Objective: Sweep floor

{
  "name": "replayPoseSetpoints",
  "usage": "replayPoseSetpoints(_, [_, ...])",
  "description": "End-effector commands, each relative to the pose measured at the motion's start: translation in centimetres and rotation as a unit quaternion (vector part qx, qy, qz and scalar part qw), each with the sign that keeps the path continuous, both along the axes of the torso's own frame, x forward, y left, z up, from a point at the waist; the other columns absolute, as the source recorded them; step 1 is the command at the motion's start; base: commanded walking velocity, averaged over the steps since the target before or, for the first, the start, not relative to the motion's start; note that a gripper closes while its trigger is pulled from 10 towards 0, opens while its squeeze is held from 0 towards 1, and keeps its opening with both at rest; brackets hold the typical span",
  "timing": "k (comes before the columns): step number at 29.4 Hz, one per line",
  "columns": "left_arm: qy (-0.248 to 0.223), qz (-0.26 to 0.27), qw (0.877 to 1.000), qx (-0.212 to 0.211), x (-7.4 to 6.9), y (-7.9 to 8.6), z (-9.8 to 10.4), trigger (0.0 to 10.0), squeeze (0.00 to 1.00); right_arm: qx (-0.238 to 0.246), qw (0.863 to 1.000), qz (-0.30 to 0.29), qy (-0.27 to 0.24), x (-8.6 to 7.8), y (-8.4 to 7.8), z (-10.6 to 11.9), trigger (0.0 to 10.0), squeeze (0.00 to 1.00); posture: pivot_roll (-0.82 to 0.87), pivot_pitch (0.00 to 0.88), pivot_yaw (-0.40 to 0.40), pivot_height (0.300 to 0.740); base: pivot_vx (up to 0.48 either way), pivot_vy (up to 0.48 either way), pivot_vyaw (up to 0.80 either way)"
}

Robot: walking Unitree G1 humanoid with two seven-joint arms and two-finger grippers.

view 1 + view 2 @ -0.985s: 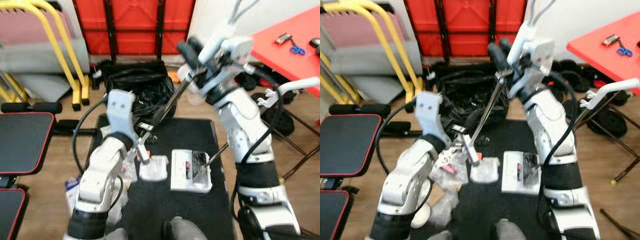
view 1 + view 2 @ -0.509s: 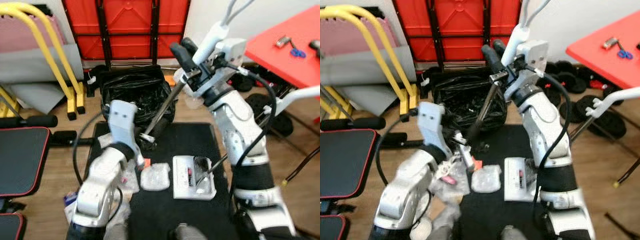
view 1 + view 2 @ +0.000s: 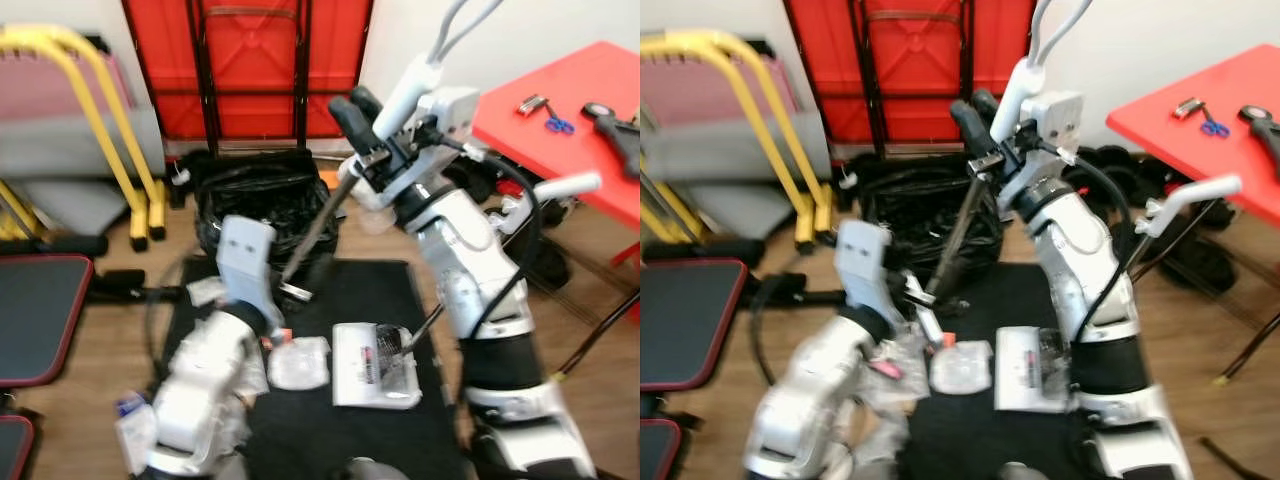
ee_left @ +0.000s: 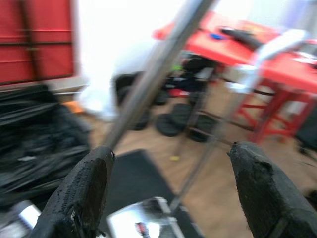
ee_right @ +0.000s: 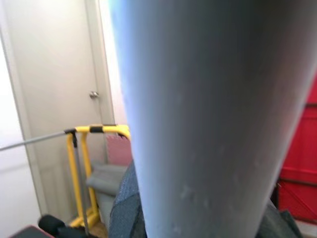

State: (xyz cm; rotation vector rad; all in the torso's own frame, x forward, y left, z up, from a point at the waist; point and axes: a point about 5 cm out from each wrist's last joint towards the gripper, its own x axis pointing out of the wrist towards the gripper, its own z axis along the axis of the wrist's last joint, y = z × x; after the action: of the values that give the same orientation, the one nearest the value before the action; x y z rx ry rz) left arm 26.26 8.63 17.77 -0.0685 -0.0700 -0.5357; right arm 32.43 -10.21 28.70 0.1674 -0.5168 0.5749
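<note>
A long metal broom pole [image 3: 318, 225] slants down from upper right to lower left over a black floor mat [image 3: 375, 285]. My right gripper [image 3: 352, 112] is shut on the pole's upper part, and the pole [image 5: 198, 124] looms close in the right wrist view. My left gripper [image 4: 168, 183] is open, its fingers [image 4: 81, 191] wide apart with the pole [image 4: 148, 74] running between them untouched. In the head view it sits at the pole's lower end [image 3: 292, 292]. A grey dustpan [image 3: 372, 352] lies on the mat, and its thin rod rises to a white handle [image 3: 565, 186].
Clear plastic wrappers [image 3: 297, 362] lie on the mat beside the dustpan. A black rubbish bag [image 3: 255, 195] stands behind the mat, before a folded red table [image 3: 250, 60]. A red table [image 3: 570, 100] is right. A yellow frame [image 3: 100, 120] and black bench [image 3: 35, 310] are left.
The whole picture has shifted, so the camera has moved; the bag and red table now sit a little further left. Both arms keep about the same stance on the pole.
</note>
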Motion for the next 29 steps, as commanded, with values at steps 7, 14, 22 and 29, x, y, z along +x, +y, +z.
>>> replayPoseSetpoints(7, [0.014, 0.008, 1.000, -0.002, -0.1, 0.3, -0.2, 10.0, 0.00, 0.010, 1.000, 0.004, -0.025, -0.6, 0.1, 0.8, 10.0, 0.00, -0.14, 0.211, -0.118, 0.740, 0.000, -0.118, 0.00])
replayPoseSetpoints(14, [0.016, 0.018, 1.000, -0.002, 0.1, 0.7, -0.1, 10.0, 0.00, 0.013, 1.000, 0.006, -0.023, -0.7, 0.3, 0.8, 10.0, 0.00, -0.14, 0.218, -0.119, 0.740, 0.000, 0.000, 0.00])
replayPoseSetpoints(22, [0.012, 0.016, 1.000, 0.021, 0.0, 1.2, 0.0, 10.0, 0.00, 0.045, 0.999, 0.006, -0.006, -0.1, 0.2, 0.4, 10.0, 0.00, -0.14, 0.248, -0.123, 0.740, 0.000, 0.000, 0.00])
replayPoseSetpoints(29, [0.017, -0.088, 0.991, 0.103, -1.8, 0.8, -1.0, 10.0, 0.00, 0.069, 0.998, -0.004, 0.007, 0.7, -0.1, 0.4, 10.0, 0.00, -0.15, 0.305, -0.118, 0.740, 0.000, 0.000, 0.00])
